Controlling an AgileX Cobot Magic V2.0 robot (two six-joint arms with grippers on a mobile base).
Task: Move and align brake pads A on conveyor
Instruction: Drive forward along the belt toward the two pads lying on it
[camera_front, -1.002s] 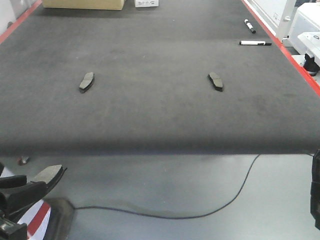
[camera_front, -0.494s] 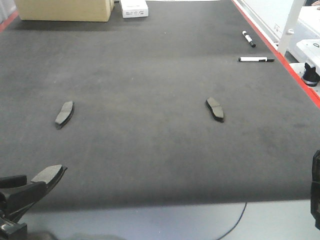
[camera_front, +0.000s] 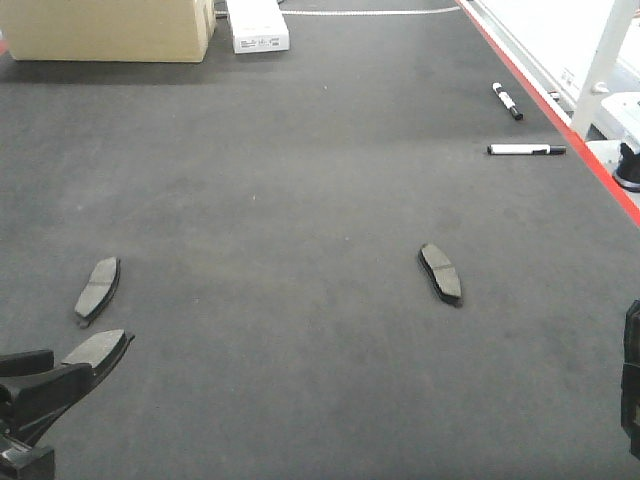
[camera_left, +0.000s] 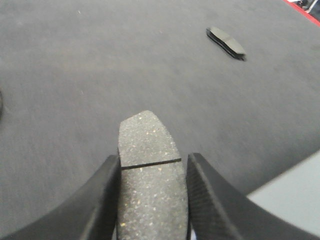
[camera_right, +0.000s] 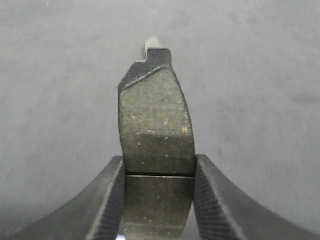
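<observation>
The conveyor (camera_front: 300, 150) is a wide dark grey belt with a red edge on the right. Two brake pads A lie flat on it, one at the left (camera_front: 97, 288) and one right of centre (camera_front: 441, 273). My left gripper (camera_front: 75, 372) is low at the bottom left, shut on a third pad (camera_left: 149, 150) that sticks out forward above the belt. The right-of-centre pad (camera_left: 226, 42) lies far to the right of it. My right gripper (camera_right: 160, 159) is shut on a fourth pad (camera_right: 155, 120), held above the belt. Only a dark sliver of the right arm (camera_front: 632, 390) shows in the front view.
A cardboard box (camera_front: 110, 28) and a white box (camera_front: 258, 25) stand at the belt's far end. Two markers (camera_front: 508, 101) (camera_front: 526, 150) lie near the red right edge (camera_front: 560, 115). A pale grey surface (camera_left: 295, 200) borders the belt in the left wrist view.
The front view has moved forward over the belt: its near edge, the grey floor and the cable have dropped out of sight, and both lying pads appear nearer. Both grippers still hold their pads.
</observation>
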